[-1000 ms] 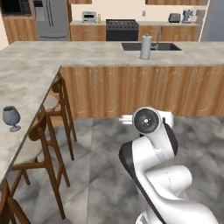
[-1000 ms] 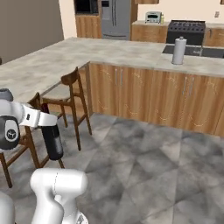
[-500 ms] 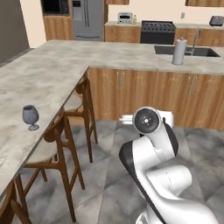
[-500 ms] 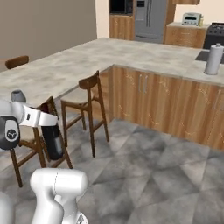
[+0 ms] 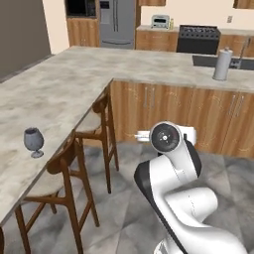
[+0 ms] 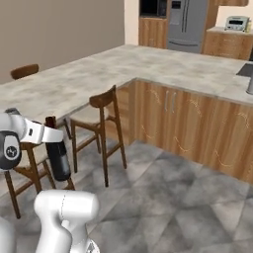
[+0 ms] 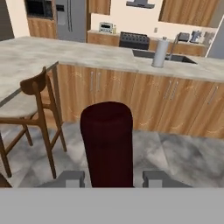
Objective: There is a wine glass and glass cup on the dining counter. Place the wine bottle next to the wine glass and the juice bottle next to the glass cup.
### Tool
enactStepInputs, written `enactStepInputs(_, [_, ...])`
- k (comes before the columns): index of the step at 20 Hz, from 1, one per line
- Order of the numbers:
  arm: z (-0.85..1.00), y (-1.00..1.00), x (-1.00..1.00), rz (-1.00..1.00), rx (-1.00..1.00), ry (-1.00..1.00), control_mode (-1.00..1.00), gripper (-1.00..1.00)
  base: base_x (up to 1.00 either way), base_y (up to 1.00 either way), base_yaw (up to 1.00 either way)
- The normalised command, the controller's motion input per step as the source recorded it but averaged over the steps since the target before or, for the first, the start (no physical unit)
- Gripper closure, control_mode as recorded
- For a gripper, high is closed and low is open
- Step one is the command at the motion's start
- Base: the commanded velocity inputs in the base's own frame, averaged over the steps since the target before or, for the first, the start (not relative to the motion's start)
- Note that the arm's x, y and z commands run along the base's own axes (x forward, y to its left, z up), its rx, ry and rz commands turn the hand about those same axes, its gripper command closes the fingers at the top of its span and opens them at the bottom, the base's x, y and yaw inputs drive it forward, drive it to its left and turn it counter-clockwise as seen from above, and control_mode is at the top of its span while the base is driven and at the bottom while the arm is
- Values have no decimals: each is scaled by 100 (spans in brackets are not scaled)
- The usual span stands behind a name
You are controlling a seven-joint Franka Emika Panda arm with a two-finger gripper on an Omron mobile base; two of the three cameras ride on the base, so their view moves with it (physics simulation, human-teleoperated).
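Claw: my claw (image 7: 113, 178) is clenched on the wine bottle (image 6: 58, 157); in the hand view the dark-red neck stands between my two tips.
Bottle: held upright in front of me, over the floor, near the stools and well apart from any counter top.
Wine glass: the wine glass (image 5: 33, 141) stands on the dining counter (image 5: 59, 94), on its near left arm, close to the edge above the stools.
Other items: I cannot place the juice bottle or the glass cup from these views.
Step in hand: I judge this to be the carry, with the bottle not yet set down.
How to do it well: keep the bottle upright, lift it above the counter edge and the stool backs, then lower it just beside the glass without touching it.
Risk: in my judgement the glass is light and near the edge, so a brush from the bottle or my arm could tip it off.
Surface: pale marbled stone, flat and bare around the glass, with room for the bottle on either side.
Room: wooden stools (image 5: 101, 134) line the counter; wood cabinet fronts below; grey tiled floor; a fridge (image 5: 117, 22), a stove (image 5: 198, 37) and a sink stand far off.
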Motion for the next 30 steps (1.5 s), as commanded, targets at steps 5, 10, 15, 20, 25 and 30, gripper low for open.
enactStepInputs(5, [0, 0, 0, 0, 0, 0, 100, 100, 52, -39, 16])
enactStepInputs(10, [0, 0, 0, 0, 0, 0, 100, 100, 63, -37, 16])
enactStepInputs(15, [0, 0, 0, 0, 0, 0, 100, 100, 76, -28, 20])
enactStepInputs(20, [0, 0, 0, 0, 0, 0, 100, 100, 47, -26, 42])
enactStepInputs(25, [0, 0, 0, 0, 0, 0, 100, 100, 39, -21, 55])
enactStepInputs(30, [0, 0, 0, 0, 0, 0, 100, 100, 41, -20, 51])
